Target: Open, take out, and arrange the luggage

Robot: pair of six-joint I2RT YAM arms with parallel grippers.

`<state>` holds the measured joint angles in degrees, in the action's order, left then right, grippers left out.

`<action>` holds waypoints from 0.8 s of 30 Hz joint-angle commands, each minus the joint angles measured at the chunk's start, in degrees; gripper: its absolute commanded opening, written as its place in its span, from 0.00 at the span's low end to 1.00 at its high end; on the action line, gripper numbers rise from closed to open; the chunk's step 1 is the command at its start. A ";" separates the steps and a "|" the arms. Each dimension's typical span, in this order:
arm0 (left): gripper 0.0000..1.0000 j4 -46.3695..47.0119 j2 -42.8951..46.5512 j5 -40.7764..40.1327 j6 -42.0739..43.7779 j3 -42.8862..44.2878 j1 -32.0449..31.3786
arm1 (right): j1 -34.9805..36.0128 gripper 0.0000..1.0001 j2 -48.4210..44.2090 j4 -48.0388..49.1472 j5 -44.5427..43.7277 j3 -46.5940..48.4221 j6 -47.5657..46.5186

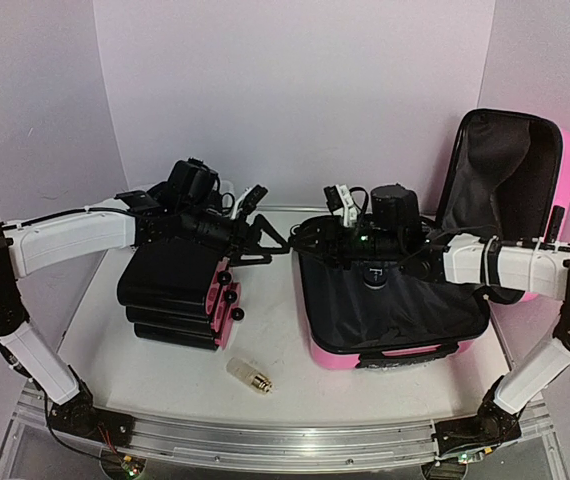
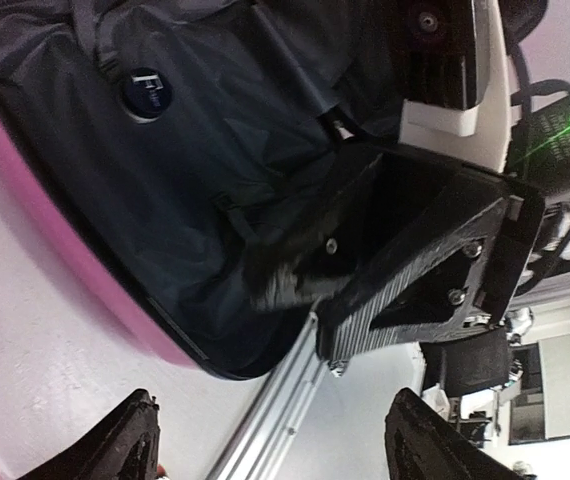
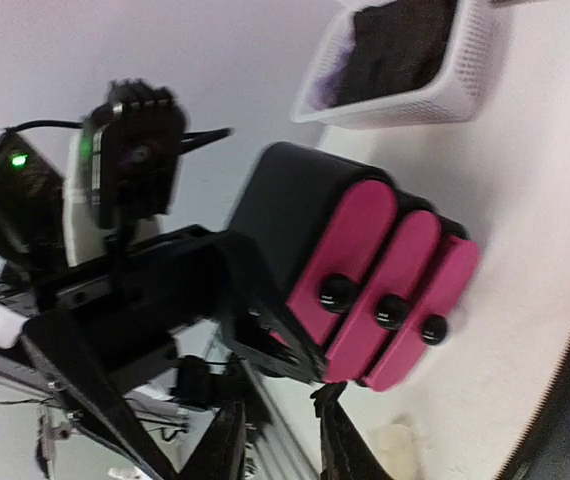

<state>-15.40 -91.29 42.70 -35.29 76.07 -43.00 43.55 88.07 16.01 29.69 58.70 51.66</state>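
Observation:
The luggage [image 1: 331,357], a glossy pink hard-shell suitcase, lies open at the right of the table. Its lid [image 1: 566,160] stands upright, and black lining [image 2: 165,170] shows inside its pink rim [image 2: 45,220]. My left gripper [image 1: 263,241] hovers just left of the suitcase's near-left corner. In the left wrist view my left gripper [image 2: 275,450] stands wide open and empty. My right gripper [image 1: 315,236] faces it over the suitcase's left edge. Its fingers [image 3: 227,445] stand a narrow gap apart with nothing between them.
Three smaller black-and-pink cases with black wheels [image 1: 180,295] lie stacked at the left [image 3: 375,270]. A small clear bottle with a gold cap [image 1: 248,375] lies near the front. A white mesh basket [image 3: 385,112] with dark cloth inside sits beyond the stack.

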 commanded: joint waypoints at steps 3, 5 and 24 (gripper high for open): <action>0.81 -13.57 3.19 -9.68 9.05 0.87 0.49 | -0.03 0.43 -2.12 -36.25 -15.99 9.48 -23.53; 0.81 -19.38 4.79 -11.91 11.48 -0.28 -0.18 | -0.04 0.50 -2.37 -41.33 -17.25 10.53 -26.83; 0.79 -41.15 19.92 -38.90 -2.47 -20.95 -32.44 | 1.10 0.71 1.36 -44.75 -14.85 16.94 -36.70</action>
<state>-54.19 -65.73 7.64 -39.48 55.99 -71.02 44.36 90.32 -29.10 14.37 73.14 17.63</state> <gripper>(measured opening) 0.792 0.704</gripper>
